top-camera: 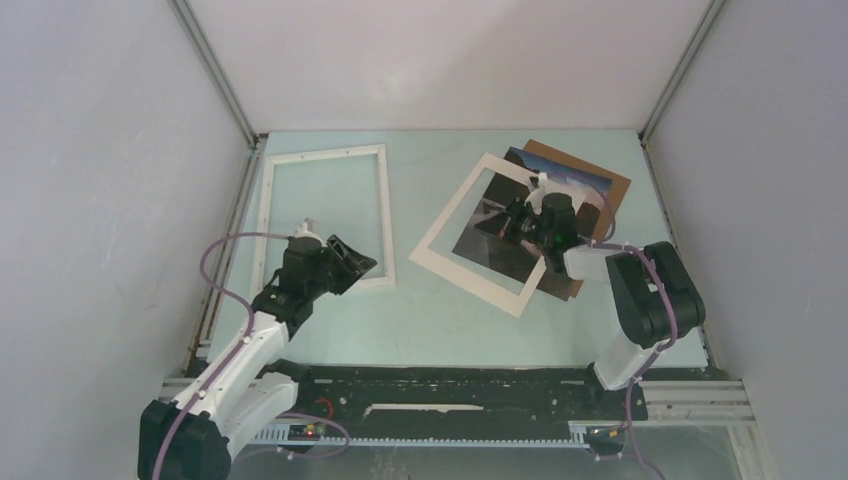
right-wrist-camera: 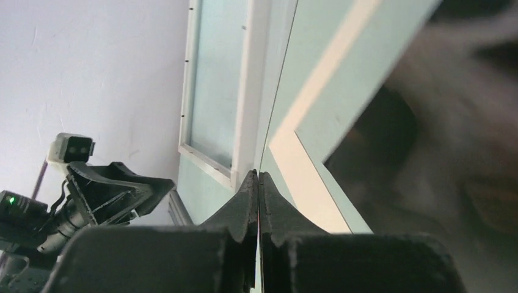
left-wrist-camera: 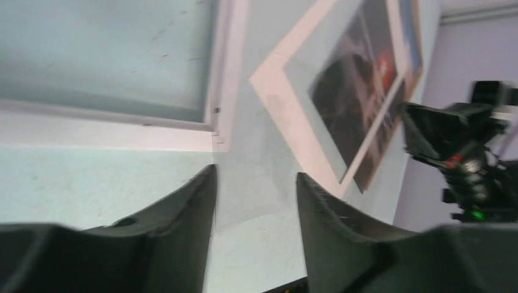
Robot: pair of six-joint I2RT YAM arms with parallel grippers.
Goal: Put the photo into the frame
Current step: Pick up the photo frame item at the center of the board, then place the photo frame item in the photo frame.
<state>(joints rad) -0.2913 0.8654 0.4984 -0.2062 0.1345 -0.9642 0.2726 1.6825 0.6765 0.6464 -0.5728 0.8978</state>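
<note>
Right gripper (right-wrist-camera: 258, 177): fingers pressed together, above the photo (top-camera: 490, 235), which sits right of centre and overlaps a white mat (top-camera: 470, 285). Left gripper (left-wrist-camera: 256, 183): fingers apart, empty, at the lower right corner of the frame (top-camera: 383, 215), upper left.

The left end effector (left-wrist-camera: 256, 183) gapes; right end effector (right-wrist-camera: 258, 177) closed (fingers (right-wrist-camera: 244, 204) pressed together).

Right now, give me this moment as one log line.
left gripper open, by frame corner | right gripper shut, over photo | photo outside frame
</note>
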